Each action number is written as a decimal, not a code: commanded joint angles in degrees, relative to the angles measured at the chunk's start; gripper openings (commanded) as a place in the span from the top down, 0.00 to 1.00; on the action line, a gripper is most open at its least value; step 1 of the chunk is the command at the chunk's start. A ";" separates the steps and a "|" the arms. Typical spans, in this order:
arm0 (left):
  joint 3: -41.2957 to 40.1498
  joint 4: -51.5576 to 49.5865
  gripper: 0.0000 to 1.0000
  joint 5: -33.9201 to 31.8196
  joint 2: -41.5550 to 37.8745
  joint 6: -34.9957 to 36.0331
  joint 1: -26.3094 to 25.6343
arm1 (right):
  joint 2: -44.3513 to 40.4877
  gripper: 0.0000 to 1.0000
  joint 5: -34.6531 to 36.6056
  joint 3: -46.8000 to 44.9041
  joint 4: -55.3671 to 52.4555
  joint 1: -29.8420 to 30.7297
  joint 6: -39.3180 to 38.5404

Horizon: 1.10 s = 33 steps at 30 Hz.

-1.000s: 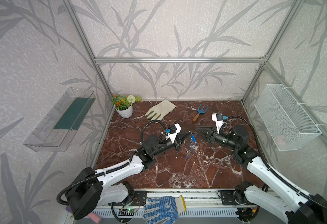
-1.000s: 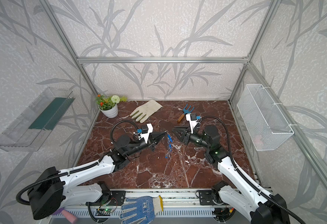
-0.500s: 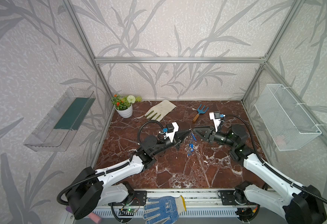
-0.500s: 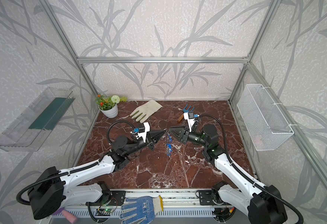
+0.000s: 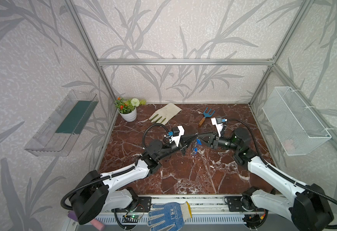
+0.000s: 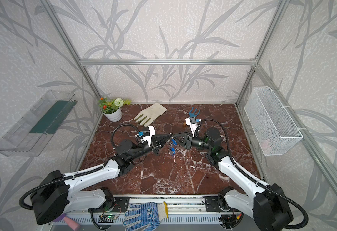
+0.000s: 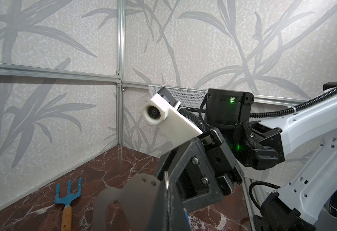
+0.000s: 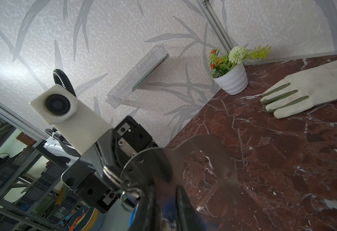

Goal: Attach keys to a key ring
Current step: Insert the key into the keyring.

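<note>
**Tip to tip above the marble, key ring in my left pinch**

My left gripper (image 8: 111,176) has its fingers pressed hard together. Between them sits the rim of the key ring (image 8: 159,158), a small, thin ring of silver wire. The ring is held at those fingertips, above the dark red marble tabletop (image 5: 183,176). The small silver wire ring (image 8: 108,173) glints right at my left fingertips.

My right gripper (image 7: 166,175) points straight at the left one, tip almost touching tip, with the key ring at the meeting place. Its fingers stand close together with only a slim gap. In the right wrist view a blue blur fills that gap, but whether the fingers pinch anything I cannot tell.

The keys (image 5: 198,142), tiny bright-blue plastic tags, show in both top views just beneath the place where my fingertips meet. One is right under my right fingertips and another is lower down. What they hang from is too small to make out, and so is whether the lower one touches the marble.

Past my right fingers, toward the back wall, a blue hand fork with a wooden handle (image 5: 206,115) lies well apart. Past my left fingers a pale work glove (image 5: 166,115) lies flat. Further off, a white ribbed pot of artificial flowers (image 5: 128,116) stands in the corner.
</note>
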 commanded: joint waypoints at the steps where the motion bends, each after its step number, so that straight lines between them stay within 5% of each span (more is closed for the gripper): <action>1: 1.70 4.80 1.00 0.49 0.23 -1.35 -0.17 | -0.95 0.79 -1.36 -0.66 0.98 0.32 -1.46; 6: 1.35 5.28 1.00 0.20 0.20 -1.96 -0.18 | -6.05 0.79 3.25 -1.63 -2.33 -1.73 -4.53; 12: 1.44 4.16 1.00 0.44 -0.52 -2.01 -0.18 | -11.15 0.73 4.61 -4.87 6.70 -2.98 -3.27; 33: 3.54 2.09 1.00 4.50 -0.56 -5.03 -0.34 | -5.71 0.77 -0.84 -0.92 9.86 0.39 -8.53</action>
